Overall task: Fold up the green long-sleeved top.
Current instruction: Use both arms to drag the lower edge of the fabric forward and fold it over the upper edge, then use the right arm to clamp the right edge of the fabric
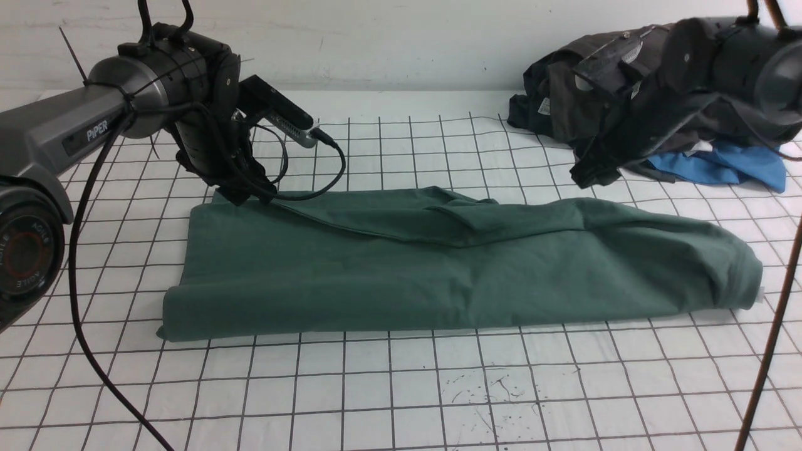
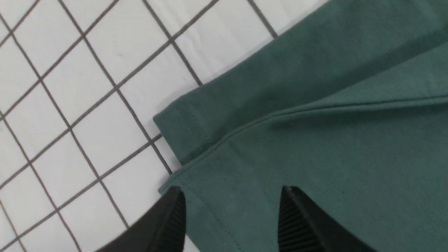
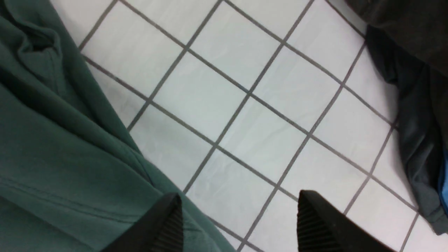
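likely a robotics lab: grid-lined table [image 1: 401,388], bare white wall [image 1: 401,37], piper arm [image 1: 56,138].

Light: we see bright, even light.
Shadows: faint under the green long-sleeved top [image 1: 438,275].
Focus: our wrist views look soft.

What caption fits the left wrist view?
Open left pincer over the hemmed corner of the green top on gridded table.
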Action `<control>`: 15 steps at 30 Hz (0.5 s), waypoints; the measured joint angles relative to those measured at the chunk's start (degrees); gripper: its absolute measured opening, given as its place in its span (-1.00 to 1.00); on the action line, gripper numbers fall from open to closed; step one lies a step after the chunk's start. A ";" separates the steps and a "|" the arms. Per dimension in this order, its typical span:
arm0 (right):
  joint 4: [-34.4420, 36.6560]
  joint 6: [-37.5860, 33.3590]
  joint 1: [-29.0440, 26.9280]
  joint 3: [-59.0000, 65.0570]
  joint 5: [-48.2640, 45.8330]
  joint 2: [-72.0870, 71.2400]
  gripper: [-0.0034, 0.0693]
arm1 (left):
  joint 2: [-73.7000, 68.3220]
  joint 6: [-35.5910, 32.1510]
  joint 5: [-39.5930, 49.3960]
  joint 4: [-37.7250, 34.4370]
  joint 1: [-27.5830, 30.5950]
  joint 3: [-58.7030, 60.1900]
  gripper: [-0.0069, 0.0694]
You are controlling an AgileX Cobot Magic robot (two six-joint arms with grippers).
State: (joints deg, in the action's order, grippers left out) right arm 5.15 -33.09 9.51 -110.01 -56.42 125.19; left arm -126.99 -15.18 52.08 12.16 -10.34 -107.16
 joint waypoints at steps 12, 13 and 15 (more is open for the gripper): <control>11.37 -9.89 11.79 -1.64 -11.24 4.00 -0.80 | 0.00 1.11 1.76 -2.95 0.00 -0.04 0.08; 11.37 -9.89 11.93 -1.62 -11.09 4.17 -0.80 | 0.00 1.11 1.84 -2.95 0.00 -0.04 0.08; 11.17 -9.02 12.77 -1.62 -8.16 6.30 -0.91 | 0.00 1.11 2.26 -3.00 0.00 -0.04 0.08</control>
State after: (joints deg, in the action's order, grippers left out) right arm 16.32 -42.12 22.28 -111.64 -64.58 131.49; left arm -126.99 -14.07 54.35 9.15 -10.34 -107.21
